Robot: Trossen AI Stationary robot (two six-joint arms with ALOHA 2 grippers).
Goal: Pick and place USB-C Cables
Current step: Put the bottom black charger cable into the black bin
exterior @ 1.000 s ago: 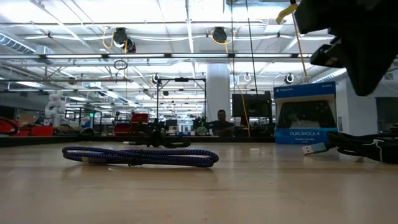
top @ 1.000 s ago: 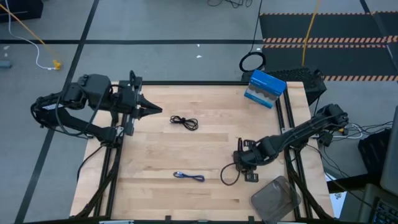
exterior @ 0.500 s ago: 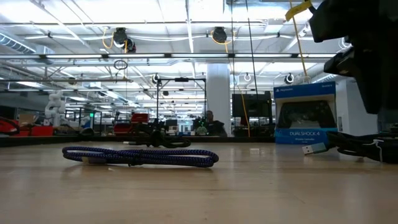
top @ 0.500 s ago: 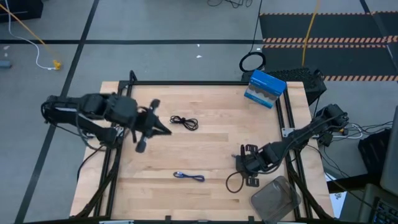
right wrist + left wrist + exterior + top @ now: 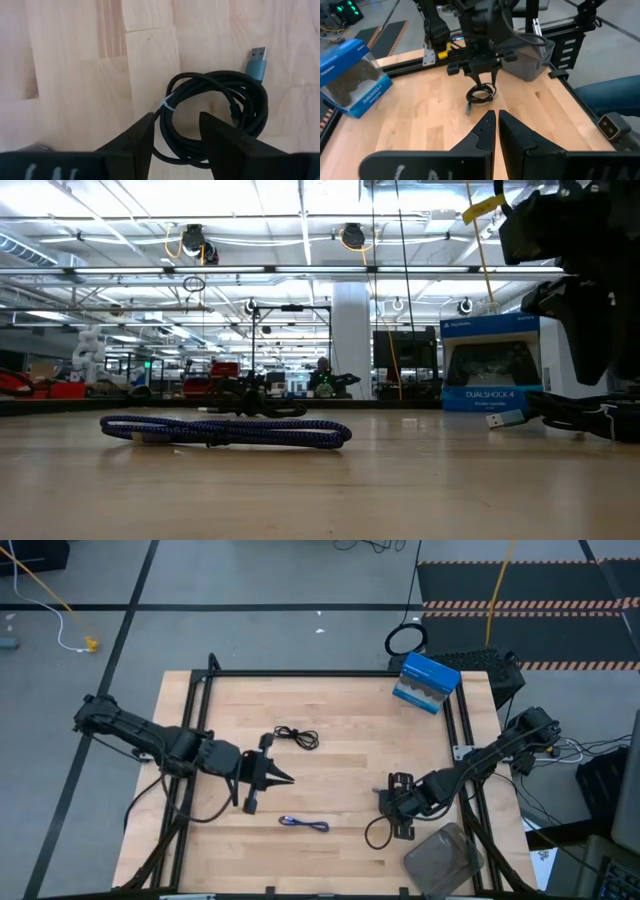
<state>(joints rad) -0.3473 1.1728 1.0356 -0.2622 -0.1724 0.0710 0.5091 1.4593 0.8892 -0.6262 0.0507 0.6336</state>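
A light wooden worktop (image 5: 330, 755) framed by black rails is seen from above. A blue controller box (image 5: 426, 683) is set at the far right corner, and a clear plastic bin (image 5: 443, 858) at the near right corner. The left arm is stretched across the left half of the worktop; its tool (image 5: 284, 778) is pointed right, with the fingers (image 5: 485, 132) closed together and nothing held. The right arm is reached in from the right edge, and its tool (image 5: 397, 823) is held low and open over a black coiled cable (image 5: 216, 117) near the bin, the coil lying on the worktop below the spread fingers (image 5: 142, 137). A second black cable (image 5: 297, 737) is laid far of centre. A blue-purple cable (image 5: 305, 825) is laid near the front, close to the left tool.
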